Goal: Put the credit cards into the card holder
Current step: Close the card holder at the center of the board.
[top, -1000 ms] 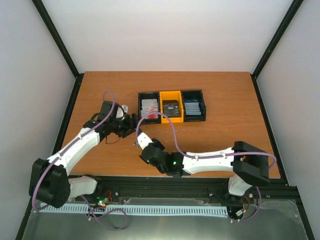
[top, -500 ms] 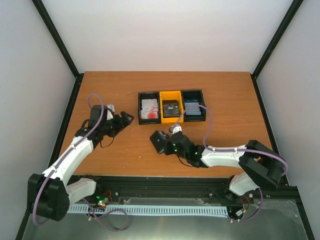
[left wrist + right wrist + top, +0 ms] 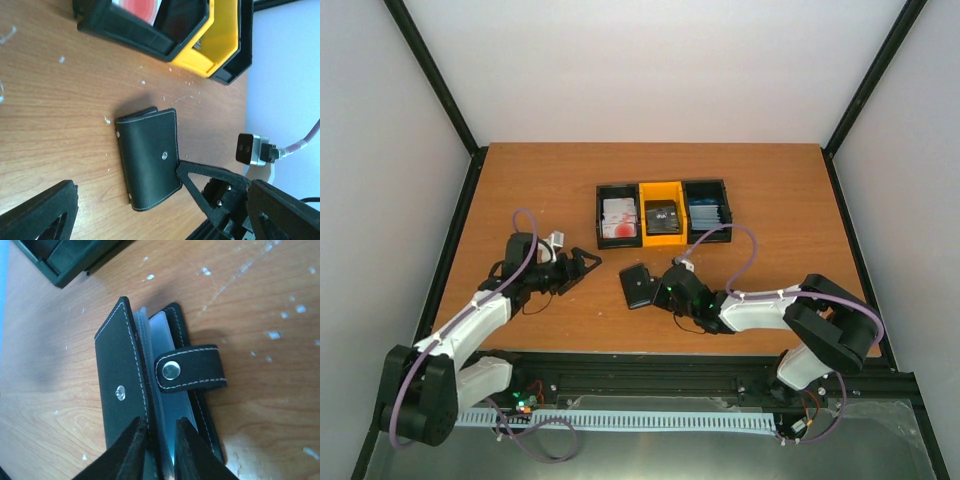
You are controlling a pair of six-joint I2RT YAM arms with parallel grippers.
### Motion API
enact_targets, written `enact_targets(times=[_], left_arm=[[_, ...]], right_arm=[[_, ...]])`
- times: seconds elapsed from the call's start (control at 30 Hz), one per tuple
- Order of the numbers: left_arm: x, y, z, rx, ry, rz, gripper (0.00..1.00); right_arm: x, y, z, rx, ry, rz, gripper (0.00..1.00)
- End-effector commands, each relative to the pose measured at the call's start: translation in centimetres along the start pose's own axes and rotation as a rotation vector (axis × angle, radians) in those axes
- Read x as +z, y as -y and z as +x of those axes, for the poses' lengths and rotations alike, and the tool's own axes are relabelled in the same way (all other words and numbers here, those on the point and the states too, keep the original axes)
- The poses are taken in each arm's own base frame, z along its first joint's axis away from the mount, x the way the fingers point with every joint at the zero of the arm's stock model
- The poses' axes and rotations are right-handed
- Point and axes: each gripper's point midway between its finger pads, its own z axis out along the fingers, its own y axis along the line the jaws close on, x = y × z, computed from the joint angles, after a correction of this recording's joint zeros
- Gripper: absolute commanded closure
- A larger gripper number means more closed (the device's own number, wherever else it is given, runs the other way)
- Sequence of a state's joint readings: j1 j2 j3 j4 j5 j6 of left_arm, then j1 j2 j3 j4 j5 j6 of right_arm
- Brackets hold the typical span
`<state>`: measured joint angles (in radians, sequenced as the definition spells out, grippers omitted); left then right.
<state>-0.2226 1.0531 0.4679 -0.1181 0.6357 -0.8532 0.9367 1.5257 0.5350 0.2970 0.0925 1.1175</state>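
Inside yellow bin (image 3: 662, 187), dark cards (image 3: 663, 217)

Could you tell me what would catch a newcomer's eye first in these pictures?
Probably the yellow bin, bright between two black bins at mid-table, each holding credit cards. Next, the black card holder, lying unclasped on the table nearer the arms. The right gripper parts its fingers at its open edge, and the left gripper hangs open nearby.
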Motion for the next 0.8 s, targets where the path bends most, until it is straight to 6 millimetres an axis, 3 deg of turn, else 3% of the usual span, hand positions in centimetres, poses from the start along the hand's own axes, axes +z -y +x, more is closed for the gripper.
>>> enact_targets(times=[0.0, 0.2, 0.43, 0.6, 0.77], left_arm=[[0.7, 0.6, 0.8, 0.052, -0.056, 0.064, 0.07], [2.0, 0.2, 1.2, 0.06, -0.096, 0.049, 0.08], [4.8, -0.9, 2.3, 0.065, -0.158, -0.027, 0.14], [6.4, -1.7, 2.9, 0.056, -0.2, -0.072, 0.19], [7.6, -2.0, 3.3, 0.04, -0.24, -0.096, 0.3]], right_arm=[[0.0, 1.2, 0.5, 0.044, -0.021, 0.042, 0.75], [-3.0, -1.2, -2.1, -0.078, 0.062, 0.006, 0.57], [-3.7, 0.1, -3.5, -0.189, 0.013, 0.057, 0.38], [-2.9, 0.5, -4.1, -0.36, -0.072, 0.119, 0.45], [-1.0, 1.5, -2.5, -0.671, -0.206, 0.227, 0.51]])
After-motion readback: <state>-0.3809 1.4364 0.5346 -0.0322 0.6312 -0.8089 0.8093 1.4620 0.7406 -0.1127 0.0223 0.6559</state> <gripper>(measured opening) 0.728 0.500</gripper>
